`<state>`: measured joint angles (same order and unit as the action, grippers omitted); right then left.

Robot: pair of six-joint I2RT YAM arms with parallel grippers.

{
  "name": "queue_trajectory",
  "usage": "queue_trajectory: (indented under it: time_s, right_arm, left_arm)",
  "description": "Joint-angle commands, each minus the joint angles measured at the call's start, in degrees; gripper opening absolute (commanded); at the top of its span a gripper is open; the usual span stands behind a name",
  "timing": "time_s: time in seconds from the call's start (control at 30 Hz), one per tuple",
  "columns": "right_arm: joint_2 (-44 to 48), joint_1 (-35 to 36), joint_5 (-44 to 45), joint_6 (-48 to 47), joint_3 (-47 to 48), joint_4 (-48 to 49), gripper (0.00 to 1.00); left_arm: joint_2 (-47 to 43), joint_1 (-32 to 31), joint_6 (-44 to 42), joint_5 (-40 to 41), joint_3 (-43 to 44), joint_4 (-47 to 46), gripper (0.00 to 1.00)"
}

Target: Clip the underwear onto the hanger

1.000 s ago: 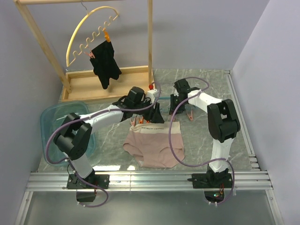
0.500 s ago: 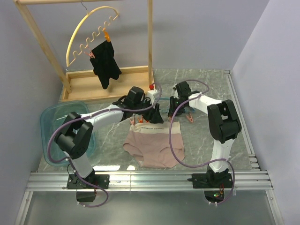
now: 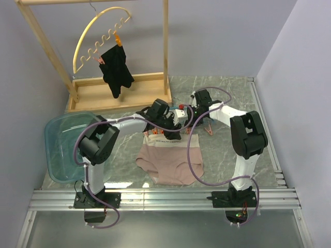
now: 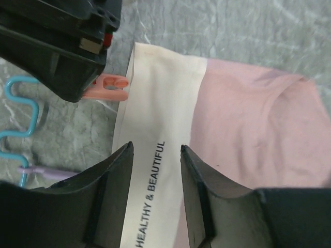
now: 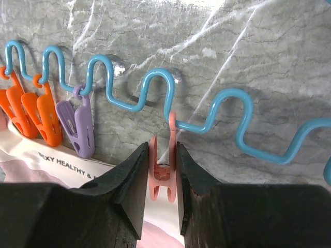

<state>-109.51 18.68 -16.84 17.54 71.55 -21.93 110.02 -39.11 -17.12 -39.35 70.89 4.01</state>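
Note:
The pink-beige underwear lies flat on the table, its cream waistband toward the back. The light-blue wavy hanger lies on the table just behind the waistband. My left gripper is open, and in the left wrist view it hovers over the waistband's printed text. My right gripper is shut on a pink clip that hangs from the hanger wire, with the clip's lower end over the waistband edge. In the top view the right gripper sits beside the left one.
Two orange clips and a purple clip hang on the hanger further left. A wooden rack at the back left carries a yellow hanger with a black garment. A teal basin stands at the left.
My left arm has lowered its gripper over the waistband beside the right gripper. The right gripper shifted only slightly. The underwear has not moved.

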Motion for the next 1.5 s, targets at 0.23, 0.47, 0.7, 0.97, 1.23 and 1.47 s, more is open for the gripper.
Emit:
queue_trajectory:
  time_s: [0.23,0.47,0.7,0.97,1.23,1.47]
  right_arm:
    - [3.61,-1.01,-1.97,1.35,-1.94,5.23,0.0]
    - [3.6,-1.1,-1.71,1.53,-2.38,6.37,0.0]
    - [4.48,-1.1,-2.58,2.14,-4.22,9.19,0.0]
    - [5.45,-1.63,-2.58,3.73,-5.72,11.3,0.0]
    - [5.63,-2.15,-3.55,3.91,-5.81,12.09,0.0]
    - [4.75,-2.42,-3.64,3.82,-5.37,12.26,0.0]
  left_arm:
    - [4.85,-3.07,-9.85,4.98,4.25,-1.2,0.47]
    - [6.88,-4.39,-11.0,11.05,4.34,-1.11,0.45]
    - [5.65,-4.66,-9.33,11.41,2.32,-5.68,0.45]
    - [2.39,-4.57,-8.54,10.08,0.29,-8.07,0.47]
    - [6.61,-3.78,-7.04,11.75,4.42,-7.36,0.53]
    - [11.09,-3.69,-6.87,10.62,8.73,-1.65,0.52]
